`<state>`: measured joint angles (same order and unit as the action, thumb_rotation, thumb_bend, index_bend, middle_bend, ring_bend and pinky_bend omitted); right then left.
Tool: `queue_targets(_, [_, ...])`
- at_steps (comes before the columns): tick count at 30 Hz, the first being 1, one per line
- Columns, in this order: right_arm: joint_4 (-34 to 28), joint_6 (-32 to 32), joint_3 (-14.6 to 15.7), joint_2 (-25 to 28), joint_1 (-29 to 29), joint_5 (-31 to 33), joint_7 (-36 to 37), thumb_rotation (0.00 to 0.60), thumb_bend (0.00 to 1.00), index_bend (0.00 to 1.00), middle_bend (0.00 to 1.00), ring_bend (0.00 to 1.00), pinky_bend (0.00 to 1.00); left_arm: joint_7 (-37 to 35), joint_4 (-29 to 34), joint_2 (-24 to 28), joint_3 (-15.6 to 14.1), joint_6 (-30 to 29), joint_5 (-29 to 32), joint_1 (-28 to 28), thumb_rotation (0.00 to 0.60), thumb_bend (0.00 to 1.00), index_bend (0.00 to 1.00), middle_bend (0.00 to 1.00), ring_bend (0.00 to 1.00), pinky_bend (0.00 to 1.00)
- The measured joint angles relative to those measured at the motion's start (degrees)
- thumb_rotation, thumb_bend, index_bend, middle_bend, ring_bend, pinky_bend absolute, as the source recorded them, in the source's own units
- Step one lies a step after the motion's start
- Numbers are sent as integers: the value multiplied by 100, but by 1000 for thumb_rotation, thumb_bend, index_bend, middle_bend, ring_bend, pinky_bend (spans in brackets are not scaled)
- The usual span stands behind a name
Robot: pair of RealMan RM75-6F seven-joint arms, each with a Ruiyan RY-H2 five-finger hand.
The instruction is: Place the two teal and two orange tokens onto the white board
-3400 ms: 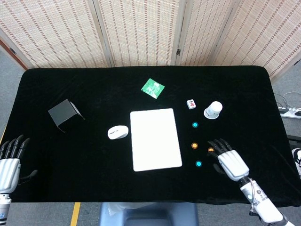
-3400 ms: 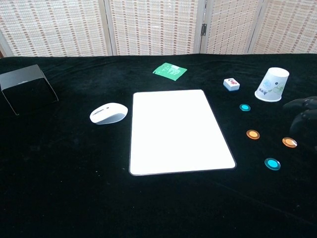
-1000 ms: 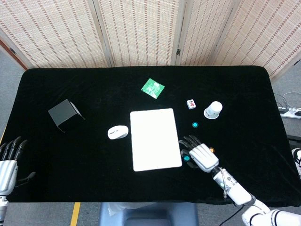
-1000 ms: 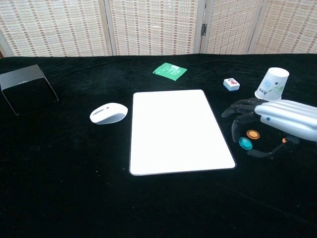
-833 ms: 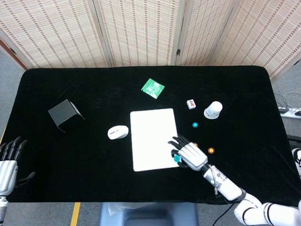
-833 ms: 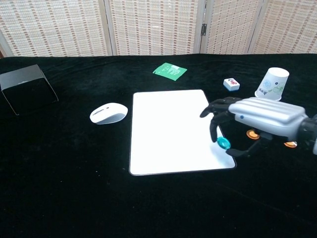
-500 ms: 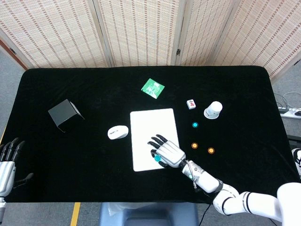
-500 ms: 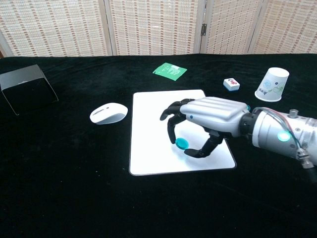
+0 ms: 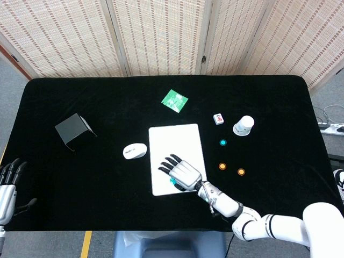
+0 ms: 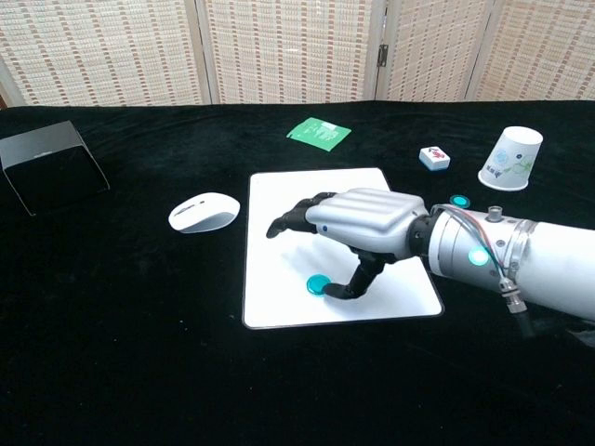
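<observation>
While our right hand (image 10: 358,221) hovers low over the white board (image 10: 307,190) in the middle of the frame, the first teal token (image 10: 319,284) lies flat on the board's lower part, just under the thumb tip. From the chest view the fingers look spread and lifted off it, so we'd call the hand released and holding nothing, though the thumb is so near the token we can't swear they're apart.

So our read: step one of four is basically done, one teal down. Next we need to pull the hand off to the right of the frame without dragging that token along, then go for the remaining three. Those sit on the black cloth right of the board: the second teal token (image 9: 223,143) higher up near the paper cup (image 9: 243,125), and the two orange tokens (image 9: 222,166) side by side below it, the other one (image 9: 241,172) further right. All three are well apart from the hand. They're thin and flat, so pinching them off soft cloth will probably be fiddly.

Our left hand (image 9: 6,185) hangs at the far lower left edge of the head view, fingers apart, nothing in it.
</observation>
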<state>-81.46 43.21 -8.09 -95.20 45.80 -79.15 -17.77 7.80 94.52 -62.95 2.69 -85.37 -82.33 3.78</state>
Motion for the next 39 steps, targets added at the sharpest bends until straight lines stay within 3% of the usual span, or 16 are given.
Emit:
queue_targets(6, [26, 559, -154, 386, -246, 229, 101, 600, 415, 262, 132, 4, 0, -66, -58, -10, 15, 28, -4, 20, 600, 196, 62, 0, 7, 0])
queue_targets(12, [357, 782, -305, 948, -575, 830, 299, 600, 415, 309, 136, 10, 0, -28, -32, -40, 8, 68, -55, 61, 600, 195, 62, 0, 7, 0])
queue_targets(16, [752, 696, -337, 1021, -655, 1124, 474, 600, 415, 324, 139, 10, 0, 5, 41, -36, -3, 92, -94, 85, 600, 195, 62, 0, 7, 0])
queue_targets(30, [2215, 26, -285, 431, -425, 1469, 720, 600, 415, 348, 144, 11, 0, 19, 162, 31, -18, 118, -83, 91, 600, 196, 62, 0, 7, 0])
queue_targets(39, [2773, -243, -275, 34, -173, 1475, 726, 600, 414, 389, 154, 17, 0, 9, 150, 33, -15, 150, -33, 94, 600, 196, 62, 0, 7, 0])
